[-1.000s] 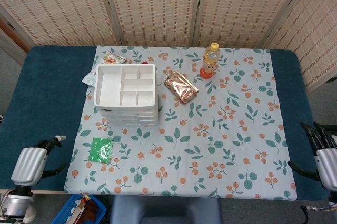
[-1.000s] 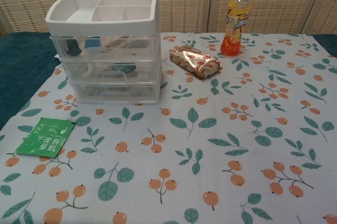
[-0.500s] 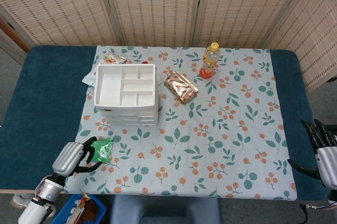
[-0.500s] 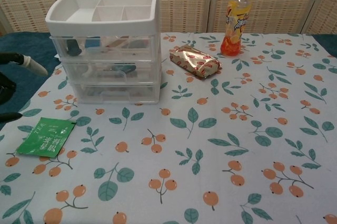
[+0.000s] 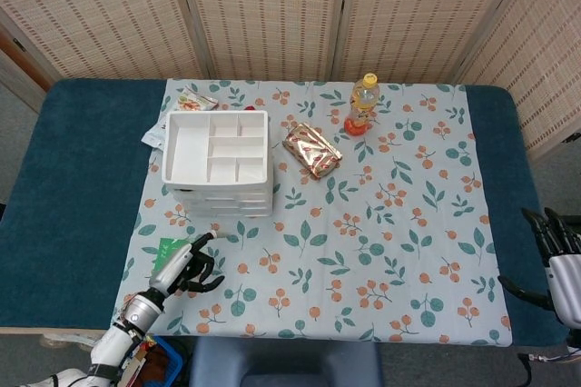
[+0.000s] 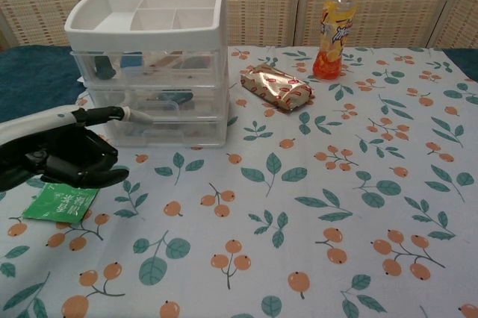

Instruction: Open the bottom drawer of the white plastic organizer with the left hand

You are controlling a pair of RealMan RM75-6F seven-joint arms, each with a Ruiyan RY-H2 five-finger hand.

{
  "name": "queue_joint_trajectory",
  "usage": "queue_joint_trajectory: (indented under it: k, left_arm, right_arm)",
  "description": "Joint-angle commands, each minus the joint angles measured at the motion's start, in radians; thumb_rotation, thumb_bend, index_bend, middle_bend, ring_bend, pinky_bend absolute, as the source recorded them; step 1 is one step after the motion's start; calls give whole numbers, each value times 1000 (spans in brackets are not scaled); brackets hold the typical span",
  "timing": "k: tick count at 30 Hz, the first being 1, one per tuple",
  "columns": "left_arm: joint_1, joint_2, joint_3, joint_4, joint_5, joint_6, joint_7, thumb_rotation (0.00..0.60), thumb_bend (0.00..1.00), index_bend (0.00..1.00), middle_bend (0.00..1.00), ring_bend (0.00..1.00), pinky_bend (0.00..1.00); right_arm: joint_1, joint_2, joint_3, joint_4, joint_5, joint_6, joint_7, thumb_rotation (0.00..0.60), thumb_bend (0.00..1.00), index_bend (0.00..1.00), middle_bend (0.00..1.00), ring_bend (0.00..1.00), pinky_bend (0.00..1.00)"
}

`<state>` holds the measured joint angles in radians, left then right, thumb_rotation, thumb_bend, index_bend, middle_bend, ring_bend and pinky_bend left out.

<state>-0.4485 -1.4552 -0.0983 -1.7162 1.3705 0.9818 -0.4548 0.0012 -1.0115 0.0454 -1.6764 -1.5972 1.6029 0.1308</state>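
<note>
Chest view: organizer [image 6: 149, 57] drawers face the camera; left hand [image 6: 63, 157] loosely spread, empty.

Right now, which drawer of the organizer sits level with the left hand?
The bottom drawer, lowest of the three; the left hand hovers just before it, not touching.

Left hand [image 6: 63, 155] empty, near white organizer [image 6: 149, 64] bottom drawer [image 6: 166, 131], over green packet [image 6: 61, 202].
</note>
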Motion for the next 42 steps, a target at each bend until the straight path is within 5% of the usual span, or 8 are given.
queue_joint_trajectory:
  k: [1,14,42]
  left_arm:
    - [-15,-71,-31,37,-69,-4,14,600,298,143,824,935,1000]
    - [-1,-267,-120,150,-269,47,31,600,298,147,824,938,1000]
    - [-4,-412,-215,223,-352,57,23,600,298,146,824,938,1000]
  right_arm:
    - [-1,1,0,-1,-2,2,-1,600,121,0,117,73,132]
    - [-10,0,-1,4,1,12,5,600,121,0,117,73,132]
    - [-21,7,0,-3,3,23,-2,600,121,0,117,73,133]
